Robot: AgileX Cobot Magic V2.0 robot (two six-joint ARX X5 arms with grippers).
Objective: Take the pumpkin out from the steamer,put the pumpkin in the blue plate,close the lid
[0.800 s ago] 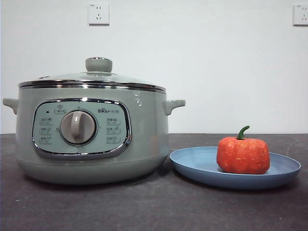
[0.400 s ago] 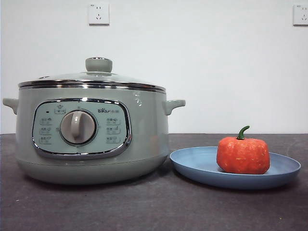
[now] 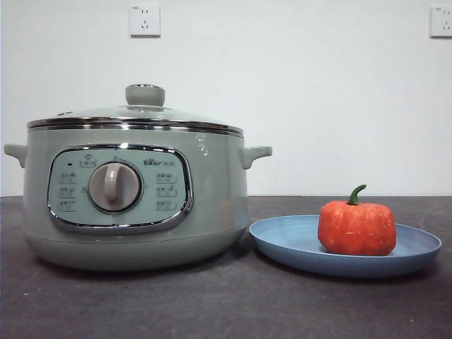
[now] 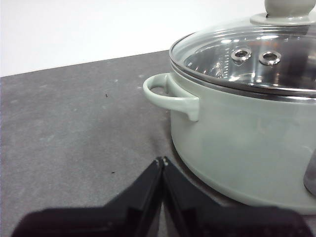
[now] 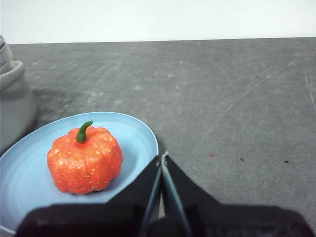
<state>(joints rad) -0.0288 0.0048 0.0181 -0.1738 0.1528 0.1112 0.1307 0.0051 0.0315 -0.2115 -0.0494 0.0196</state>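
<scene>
The orange-red pumpkin (image 3: 357,227) with its green stem sits upright in the blue plate (image 3: 282,236), to the right of the steamer (image 3: 212,212). The glass lid (image 3: 141,113) with its sage-green knob rests on the steamer's chrome rim. In the left wrist view my left gripper (image 4: 162,160) is shut and empty, close beside the steamer (image 4: 237,143) near one side handle, below the lid (image 4: 256,54). In the right wrist view my right gripper (image 5: 162,156) is shut and empty, just off the rim of the blue plate (image 5: 133,128), a short way from the pumpkin (image 5: 85,160). Neither gripper shows in the front view.
The dark grey tabletop (image 3: 226,304) stretches in front of the pot and plate. A white wall with two power sockets (image 3: 145,20) stands behind. The steamer's side handle (image 3: 256,153) reaches toward the plate.
</scene>
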